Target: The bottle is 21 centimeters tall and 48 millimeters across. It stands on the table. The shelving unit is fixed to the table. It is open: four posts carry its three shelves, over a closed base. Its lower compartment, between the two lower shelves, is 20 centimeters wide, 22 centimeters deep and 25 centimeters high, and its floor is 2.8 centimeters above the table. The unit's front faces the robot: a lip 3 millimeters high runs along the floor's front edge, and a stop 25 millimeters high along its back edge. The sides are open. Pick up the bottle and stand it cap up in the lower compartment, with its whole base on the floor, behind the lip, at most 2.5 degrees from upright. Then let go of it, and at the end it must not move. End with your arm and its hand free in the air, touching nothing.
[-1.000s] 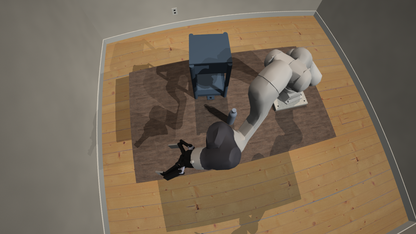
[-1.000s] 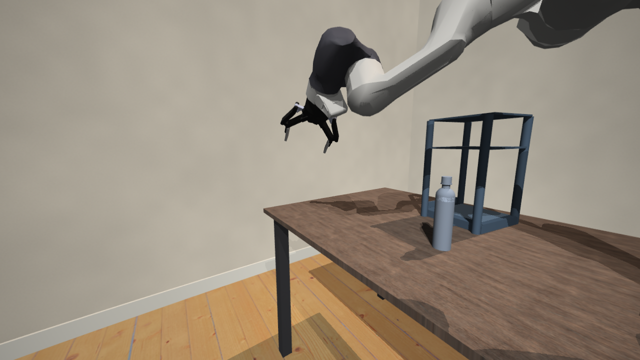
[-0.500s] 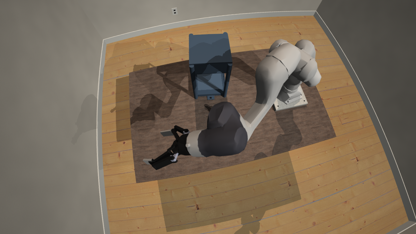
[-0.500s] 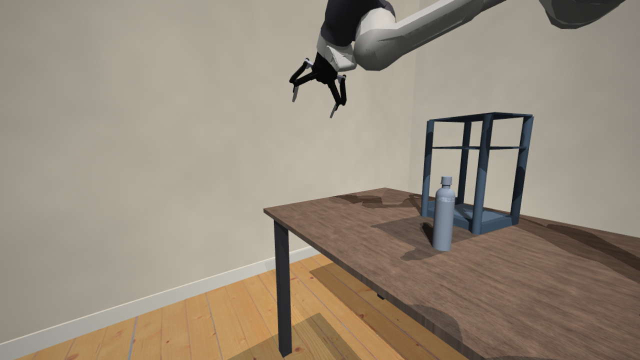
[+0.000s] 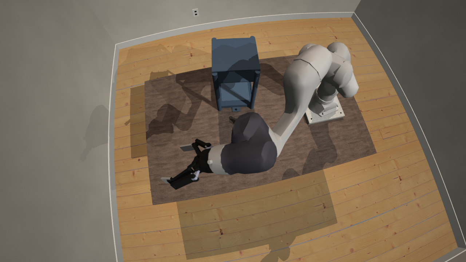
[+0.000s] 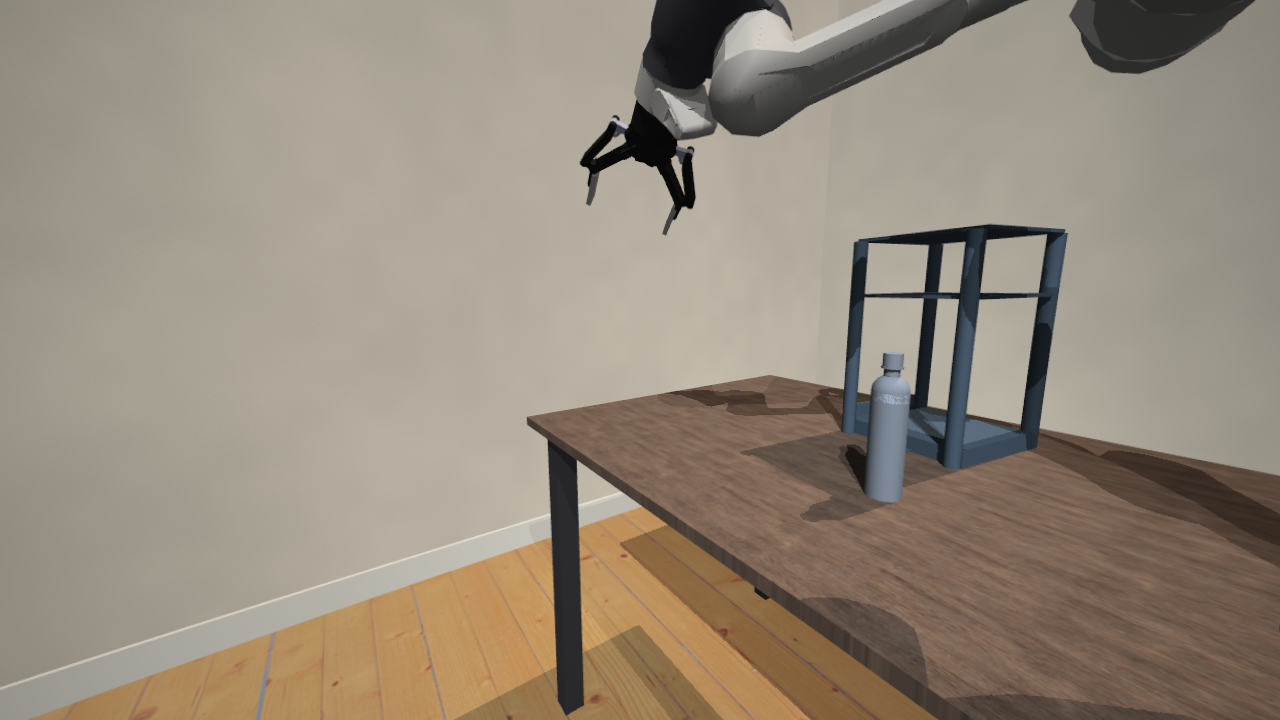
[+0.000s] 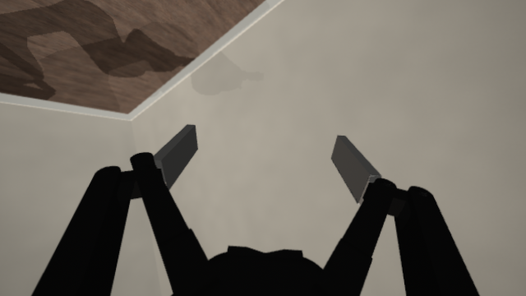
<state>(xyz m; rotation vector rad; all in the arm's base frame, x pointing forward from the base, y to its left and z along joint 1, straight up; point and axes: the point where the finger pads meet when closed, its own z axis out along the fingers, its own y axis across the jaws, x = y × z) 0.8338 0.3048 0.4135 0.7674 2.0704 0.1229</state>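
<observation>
Pale gray-beige walls [image 5: 65, 97] [image 6: 358, 223] [image 7: 288, 164] with white baseboards surround a honey-colored plank floor [image 5: 374, 195] [image 6: 358, 644]; shadows cross the brown wooden worktop's [image 5: 182, 187] [image 6: 1029, 555] edges.

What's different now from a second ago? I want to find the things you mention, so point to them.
The arm [image 5: 249, 156] [image 6: 760, 76] rose, lifting the open gripper [image 5: 176, 163] [image 6: 630, 207] [image 7: 265, 142], and now hides the bottle [image 6: 887, 447] from above. Nothing was grasped or released. The bottle and shelving unit [image 5: 233, 53] [image 6: 964, 358] stayed put.
</observation>
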